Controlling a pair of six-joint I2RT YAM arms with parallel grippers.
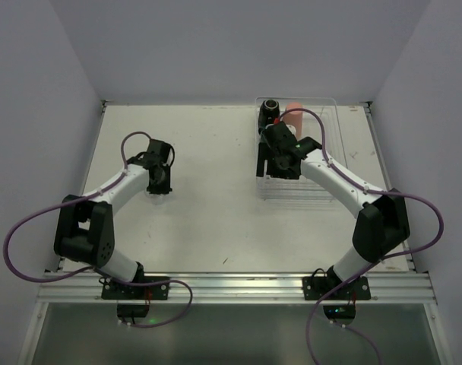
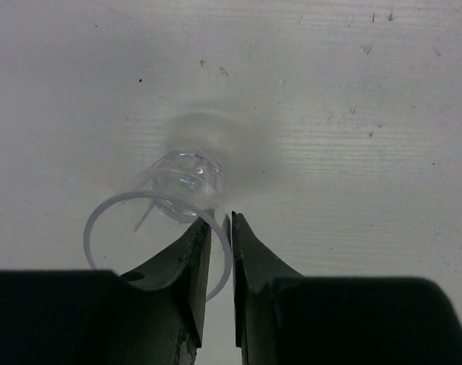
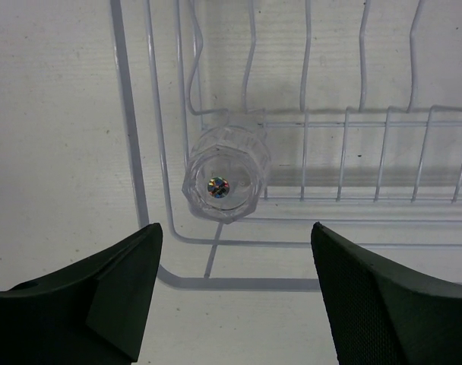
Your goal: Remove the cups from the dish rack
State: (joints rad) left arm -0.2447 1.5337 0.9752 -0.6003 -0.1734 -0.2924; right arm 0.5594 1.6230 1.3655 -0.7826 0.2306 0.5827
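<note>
My left gripper is shut on the rim of a tiny clear cup, which tilts over the bare table; in the top view this gripper is at the left. My right gripper is open and hangs over the near left corner of the clear dish rack, just short of a second clear cup standing bottom-up inside it. In the top view the right gripper is over the rack. A black cup and a salmon-pink tumbler stand at the rack's far end. The dark teal cup is out of view.
The white table has grey walls close on the left, back and right. A metal rail runs along the near edge by the arm bases. Purple cables loop beside both arms.
</note>
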